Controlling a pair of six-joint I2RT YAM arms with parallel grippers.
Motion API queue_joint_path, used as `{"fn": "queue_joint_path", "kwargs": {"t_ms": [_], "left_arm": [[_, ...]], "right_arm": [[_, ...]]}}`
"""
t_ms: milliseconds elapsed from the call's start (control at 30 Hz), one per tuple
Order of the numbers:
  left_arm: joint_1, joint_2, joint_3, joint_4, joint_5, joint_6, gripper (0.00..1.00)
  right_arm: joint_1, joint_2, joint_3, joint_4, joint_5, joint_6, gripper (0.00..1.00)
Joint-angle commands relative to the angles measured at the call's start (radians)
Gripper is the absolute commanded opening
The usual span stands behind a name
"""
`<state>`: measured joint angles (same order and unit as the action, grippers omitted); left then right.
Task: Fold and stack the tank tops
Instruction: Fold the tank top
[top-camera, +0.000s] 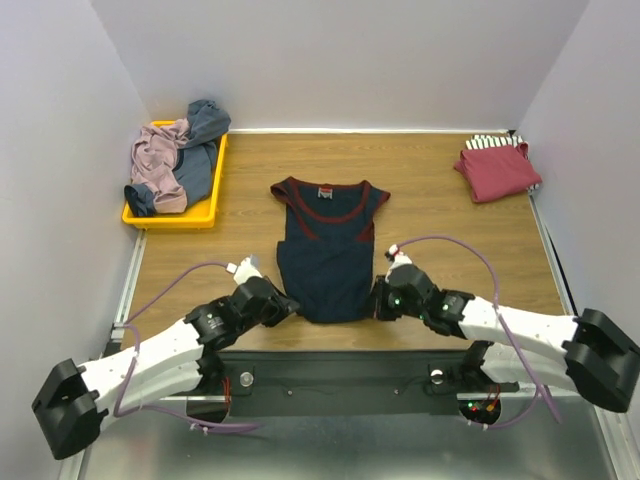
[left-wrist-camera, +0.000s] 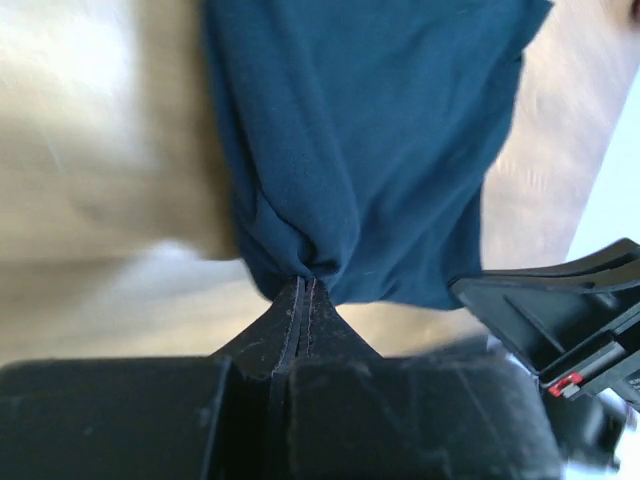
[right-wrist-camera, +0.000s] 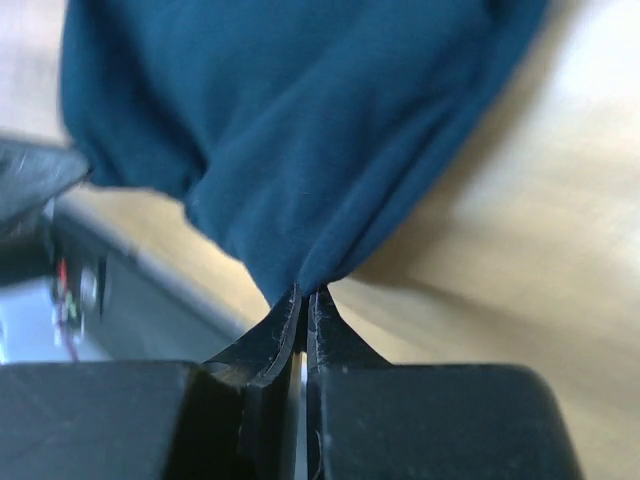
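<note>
A navy tank top with maroon trim (top-camera: 325, 245) lies in the middle of the table, its near end lifted, neck toward the far wall. My left gripper (top-camera: 291, 305) is shut on its near left hem corner; in the left wrist view the navy cloth (left-wrist-camera: 370, 150) bunches into the pinched fingertips (left-wrist-camera: 305, 282). At the near right hem corner my right gripper (top-camera: 377, 303) is shut too, and the right wrist view has the cloth (right-wrist-camera: 300, 130) gathered into its tips (right-wrist-camera: 305, 293). A folded dark red top (top-camera: 497, 170) rests on a striped one (top-camera: 490, 143) at the far right.
A yellow tray (top-camera: 175, 215) at the far left holds a heap of mauve (top-camera: 155, 160) and grey-blue (top-camera: 200, 150) tops. White walls close in the table on three sides. A metal rail (top-camera: 330, 375) runs along the near edge by the arm bases.
</note>
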<state>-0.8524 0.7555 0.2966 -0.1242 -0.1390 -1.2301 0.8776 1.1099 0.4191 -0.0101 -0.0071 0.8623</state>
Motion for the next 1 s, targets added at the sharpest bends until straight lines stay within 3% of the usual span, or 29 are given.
{"fn": "queue_joint_path", "kwargs": {"t_ms": [0, 100, 200, 300, 433, 633, 900, 967], "left_arm": [[-0.123, -0.076, 0.07, -0.17, -0.092, -0.101, 0.0], [-0.238, -0.139, 0.121, -0.306, -0.151, -0.169, 0.0], [-0.328, -0.215, 0.179, -0.382, -0.203, -0.21, 0.0], [-0.37, -0.284, 0.237, -0.486, -0.243, -0.247, 0.0], [-0.373, -0.314, 0.292, -0.5, -0.296, -0.238, 0.0], [-0.373, -0.286, 0.36, -0.467, -0.454, -0.212, 0.0], [-0.359, -0.231, 0.435, -0.364, -0.649, -0.14, 0.0], [-0.32, -0.193, 0.461, -0.312, -0.666, -0.053, 0.0]], "right_arm": [[0.144, -0.108, -0.026, -0.125, 0.125, 0.118, 0.0], [0.301, -0.169, -0.008, -0.21, 0.203, 0.182, 0.0], [0.385, -0.185, 0.029, -0.261, 0.272, 0.23, 0.0], [0.518, -0.15, 0.13, -0.312, 0.346, 0.259, 0.0], [0.59, -0.052, 0.239, -0.35, 0.401, 0.242, 0.0], [0.569, 0.042, 0.394, -0.398, 0.564, 0.164, 0.01], [0.384, 0.11, 0.52, -0.404, 0.542, 0.032, 0.01], [0.345, 0.111, 0.53, -0.403, 0.529, -0.003, 0.01]]}}
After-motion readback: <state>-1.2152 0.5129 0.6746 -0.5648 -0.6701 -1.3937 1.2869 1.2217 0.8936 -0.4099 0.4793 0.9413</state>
